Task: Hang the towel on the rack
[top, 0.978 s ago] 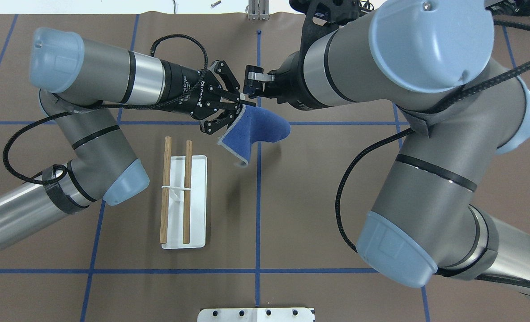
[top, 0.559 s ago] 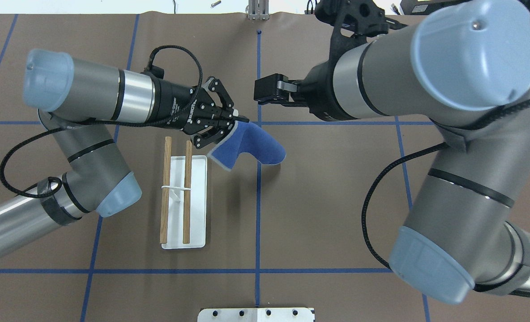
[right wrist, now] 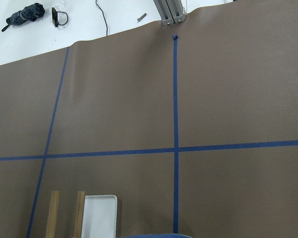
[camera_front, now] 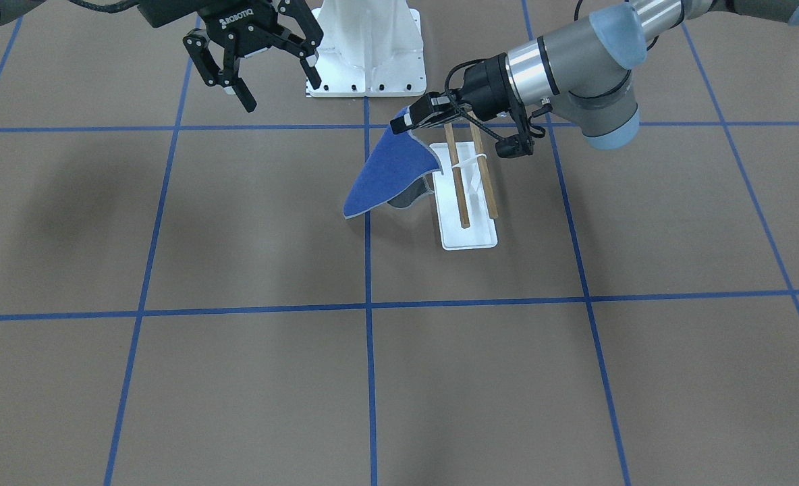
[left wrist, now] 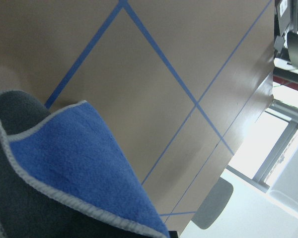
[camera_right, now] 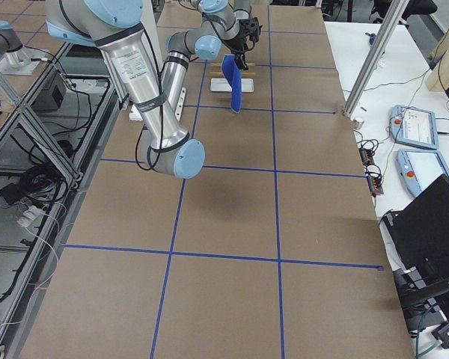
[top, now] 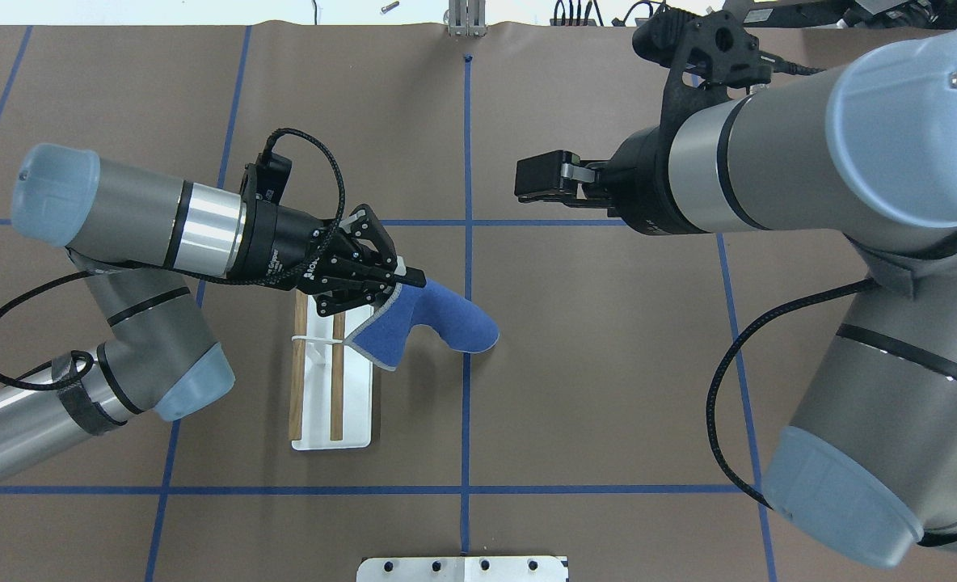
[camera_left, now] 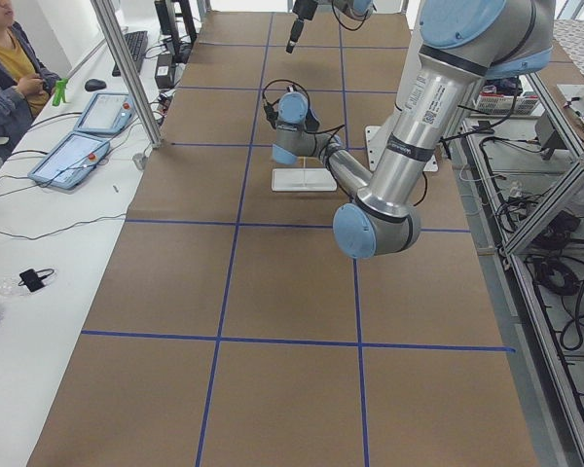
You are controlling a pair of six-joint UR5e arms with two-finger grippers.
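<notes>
The towel (top: 446, 325) is a royal-blue cloth with a pale edge. It hangs folded from my left gripper (top: 404, 283), which is shut on its top corner. The rack (top: 356, 404) is a white base with two wooden bars (top: 337, 388), and it stands just below and to the left of that gripper. The towel's lower edge hangs beside the rack's far end. In the front view the towel (camera_front: 389, 175) drapes down from the left gripper (camera_front: 407, 125) beside the rack (camera_front: 470, 236). My right gripper (camera_front: 281, 91) is open and empty, away from the towel.
A white mounting plate (top: 462, 570) sits at the table's robot-side edge. Blue tape lines (top: 466, 420) cross the brown mat. A person (camera_left: 5, 68) sits at a side bench with tablets (camera_left: 73, 156). A folded umbrella (right wrist: 25, 12) lies beyond the mat's far edge.
My left gripper has carried the towel toward the robot and left, to over the rack's far end. My right gripper has drawn away to the right.
</notes>
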